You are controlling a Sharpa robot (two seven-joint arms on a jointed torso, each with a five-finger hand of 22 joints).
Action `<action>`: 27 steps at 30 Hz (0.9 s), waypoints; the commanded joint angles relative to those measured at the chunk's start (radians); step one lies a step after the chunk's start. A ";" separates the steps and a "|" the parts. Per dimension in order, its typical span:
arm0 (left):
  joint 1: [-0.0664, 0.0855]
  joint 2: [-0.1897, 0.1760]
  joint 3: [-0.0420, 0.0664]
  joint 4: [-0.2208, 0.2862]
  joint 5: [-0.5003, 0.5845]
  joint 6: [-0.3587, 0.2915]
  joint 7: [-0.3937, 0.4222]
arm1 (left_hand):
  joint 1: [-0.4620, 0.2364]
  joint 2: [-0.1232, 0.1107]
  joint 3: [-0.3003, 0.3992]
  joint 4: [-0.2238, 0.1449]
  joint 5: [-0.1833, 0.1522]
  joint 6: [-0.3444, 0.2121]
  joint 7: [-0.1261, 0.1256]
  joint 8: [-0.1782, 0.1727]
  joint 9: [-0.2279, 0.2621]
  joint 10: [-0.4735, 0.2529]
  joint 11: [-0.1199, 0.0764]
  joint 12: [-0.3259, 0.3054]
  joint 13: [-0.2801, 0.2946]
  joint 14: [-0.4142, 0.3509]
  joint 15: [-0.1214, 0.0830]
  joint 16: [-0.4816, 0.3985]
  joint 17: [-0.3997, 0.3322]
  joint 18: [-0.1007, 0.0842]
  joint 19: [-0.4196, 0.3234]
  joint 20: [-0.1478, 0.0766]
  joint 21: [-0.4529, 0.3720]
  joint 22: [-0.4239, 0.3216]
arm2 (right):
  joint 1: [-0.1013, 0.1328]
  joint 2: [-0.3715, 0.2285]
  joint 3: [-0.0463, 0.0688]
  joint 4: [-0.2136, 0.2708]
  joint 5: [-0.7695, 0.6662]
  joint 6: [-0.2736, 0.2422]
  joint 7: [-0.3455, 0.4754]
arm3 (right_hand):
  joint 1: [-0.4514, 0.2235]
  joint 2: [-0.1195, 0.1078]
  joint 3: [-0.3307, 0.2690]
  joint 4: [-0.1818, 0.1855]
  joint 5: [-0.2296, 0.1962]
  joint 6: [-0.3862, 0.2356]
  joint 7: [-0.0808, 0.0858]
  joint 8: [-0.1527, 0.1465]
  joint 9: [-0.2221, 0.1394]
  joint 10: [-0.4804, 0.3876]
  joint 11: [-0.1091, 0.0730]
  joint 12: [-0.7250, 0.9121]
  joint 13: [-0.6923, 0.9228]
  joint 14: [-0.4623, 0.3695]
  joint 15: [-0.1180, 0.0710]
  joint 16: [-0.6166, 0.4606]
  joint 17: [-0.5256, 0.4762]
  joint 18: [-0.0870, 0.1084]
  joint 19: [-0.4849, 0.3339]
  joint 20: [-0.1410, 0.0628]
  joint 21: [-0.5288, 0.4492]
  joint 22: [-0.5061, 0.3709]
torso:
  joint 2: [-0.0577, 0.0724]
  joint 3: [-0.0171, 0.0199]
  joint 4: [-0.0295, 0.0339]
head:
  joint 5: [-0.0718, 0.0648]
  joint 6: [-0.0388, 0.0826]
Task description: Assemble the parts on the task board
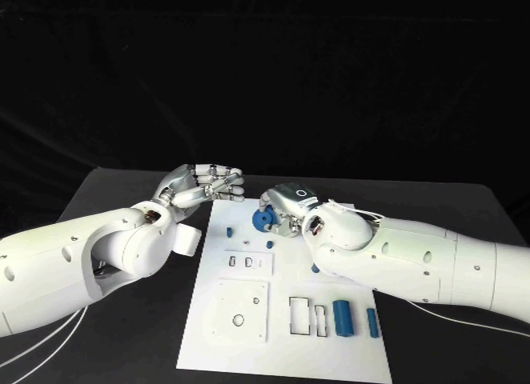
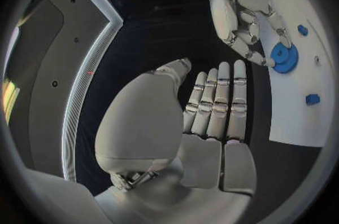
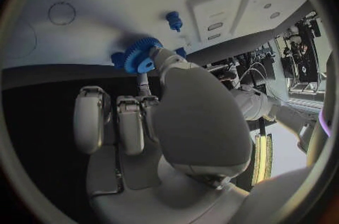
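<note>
On the task board (image 1: 213, 336), two blue cylinders (image 1: 343, 318) lie side by side.

Both arms are bulky, smooth, glossy white shells, rounded like capsules, with small dark round screw holes dotted along them. The left arm (image 1: 92, 260) has thin white cables trailing beneath it; the right arm (image 1: 432, 268) has a thin white cable too. The left robot hand (image 1: 202, 186) and right robot hand (image 1: 291, 210) are silver-grey, built of segmented metallic fingers with pale padded faces.
</note>
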 commanded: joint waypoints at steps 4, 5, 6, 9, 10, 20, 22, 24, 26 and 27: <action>0.001 0.002 0.001 0.001 -0.006 0.018 0.003 | -0.003 0.001 0.003 0.000 -0.006 -0.007 0.008 -0.006 -0.001 0.002 0.006 -0.007 0.002 -0.004 0.003 -0.006 0.001 0.019 0.008 -0.001 0.003 0.001 | -0.003 0.003 0.000 -0.004 -0.021 0.040 -0.017 | -0.009 0.004 0.005 0.001 0.003 0.052 -0.036 0.038 0.037 0.043 -0.004 -0.005 0.175 0.090 -0.004 0.004 0.187 -0.012 0.006 -0.003 0.001 0.037 | 0.000 0.0002 -0.0008 | 0.002 0.000; 0.001 0.002 0.001 0.001 -0.006 0.018 0.003 | -0.003 0.001 0.003 0.000 -0.006 -0.007 0.008 -0.006 -0.001 0.002 0.006 -0.007 0.002 -0.004 0.003 -0.006 0.001 0.019 0.008 -0.001 0.003 0.001 | -0.003 0.004 0.000 -0.005 -0.021 0.040 -0.018 | -0.009 0.004 0.005 0.001 0.003 0.052 -0.036 0.038 0.037 0.043 -0.004 -0.005 0.175 0.090 -0.004 0.004 0.187 -0.012 0.006 -0.003 0.001 0.037 | 0.000 0.0001 -0.0008 | 0.002 -0.001; 0.001 0.002 0.001 0.001 -0.006 0.018 0.003 | -0.003 0.001 0.003 0.000 -0.006 -0.007 0.008 -0.006 -0.001 0.002 0.006 -0.007 0.002 -0.004 0.003 -0.006 0.001 0.019 0.008 -0.001 0.003 0.001 | -0.004 0.004 0.000 -0.005 -0.021 0.040 -0.019 | -0.009 0.004 0.005 0.001 0.003 0.052 -0.036 0.038 0.037 0.043 -0.004 -0.005 0.175 0.090 -0.004 0.004 0.187 -0.012 0.006 -0.003 0.001 0.037 | 0.000 0.0001 -0.0008 | 0.002 0.000; 0.001 0.002 0.001 0.001 -0.006 0.018 0.003 | -0.003 0.001 0.003 0.000 -0.006 -0.007 0.008 -0.006 -0.001 0.002 0.006 -0.007 0.002 -0.004 0.003 -0.006 0.001 0.019 0.008 -0.001 0.003 0.001 | -0.004 0.004 0.000 -0.008 -0.024 0.038 -0.023 | -0.011 0.004 0.006 0.001 0.003 0.051 -0.036 0.038 0.037 0.044 -0.003 -0.005 0.176 0.090 -0.004 0.004 0.188 -0.012 0.005 -0.003 0.000 0.035 | 0.001 0.0006 -0.0006 | 0.002 -0.001; 0.001 0.002 0.001 0.001 -0.006 0.018 0.002 | -0.003 0.001 0.003 0.000 -0.006 -0.007 0.008 -0.006 -0.001 0.002 0.006 -0.007 0.002 -0.004 0.003 -0.006 0.001 0.019 0.008 -0.001 0.003 0.001 | -0.004 0.004 0.000 -0.009 -0.025 0.037 -0.025 | -0.011 0.004 0.006 0.001 0.003 0.051 -0.036 0.038 0.037 0.044 -0.003 -0.005 0.176 0.090 -0.004 0.004 0.188 -0.012 0.005 -0.003 0.000 0.035 | 0.001 0.0009 -0.0007 | 0.002 0.000; 0.001 0.002 0.001 0.000 -0.006 0.020 0.000 | -0.003 0.001 0.003 0.000 -0.006 -0.007 0.008 -0.006 -0.001 0.002 0.006 -0.007 0.002 -0.004 0.003 -0.006 0.001 0.019 0.008 -0.001 0.003 0.001 | -0.004 0.008 0.000 -0.016 -0.009 0.025 -0.014 | -0.071 -0.035 0.007 0.010 -0.001 -0.071 0.014 -0.061 0.009 0.029 0.039 -0.023 0.158 0.089 0.031 0.003 0.186 -0.012 0.001 0.024 -0.005 0.036 | 0.000 0.0006 -0.0003 | 0.001 0.001; 0.001 0.002 0.001 0.000 -0.006 0.021 -0.001 | -0.003 0.001 0.003 0.000 -0.006 -0.007 0.008 -0.006 -0.001 0.002 0.006 -0.007 0.002 -0.004 0.003 -0.006 0.001 0.019 0.008 -0.001 0.003 0.001 | -0.004 0.008 0.000 -0.018 -0.003 0.026 -0.012 | -0.087 -0.038 -0.014 0.012 -0.001 -0.088 0.021 -0.081 0.005 0.022 0.046 -0.031 0.150 0.089 0.038 0.003 0.184 -0.011 0.000 0.032 -0.007 0.034 | 0.001 0.0006 0.0001 | 0.000 0.001; 0.001 0.002 0.001 0.000 -0.006 0.021 -0.002 | -0.003 0.001 0.003 0.000 -0.006 -0.007 0.008 -0.006 -0.001 0.002 0.006 -0.007 0.002 -0.004 0.003 -0.006 0.001 0.019 0.008 -0.001 0.003 0.001 | -0.004 0.008 0.000 -0.018 0.005 0.026 -0.010 | -0.106 -0.028 -0.055 0.016 0.000 -0.100 0.026 -0.099 0.003 0.018 0.052 -0.036 0.146 0.088 0.045 0.003 0.183 -0.011 -0.001 0.040 -0.009 0.035 | 0.001 0.0006 0.0000 | 0.000 0.001; 0.001 0.001 0.001 0.000 -0.006 0.021 -0.002 | -0.005 0.000 0.004 -0.001 -0.006 -0.008 0.009 -0.007 -0.001 0.002 0.006 -0.009 0.002 -0.005 0.004 -0.007 0.003 0.018 0.007 -0.001 0.005 0.002 | -0.004 0.007 0.000 -0.019 0.015 0.030 -0.008 | -0.118 -0.018 -0.082 0.018 0.001 -0.099 0.028 -0.106 0.003 0.016 0.054 -0.037 0.145 0.088 0.046 0.003 0.184 -0.010 -0.001 0.043 -0.010 0.036 | 0.000 0.0003 -0.0007 | 0.001 0.000; 0.001 0.001 0.001 0.000 -0.006 0.021 -0.002 | -0.005 0.000 0.004 -0.001 -0.006 -0.008 0.009 -0.007 -0.001 0.002 0.006 -0.009 0.002 -0.005 0.004 -0.007 0.003 0.018 0.007 -0.001 0.005 0.002 | -0.004 0.006 0.000 -0.019 0.019 0.031 -0.007 | -0.127 -0.013 -0.095 0.018 0.001 -0.099 0.028 -0.110 0.003 0.016 0.055 -0.037 0.145 0.088 0.047 0.003 0.184 -0.010 0.000 0.044 -0.010 0.036 | 0.000 0.0006 -0.0009 | 0.001 0.000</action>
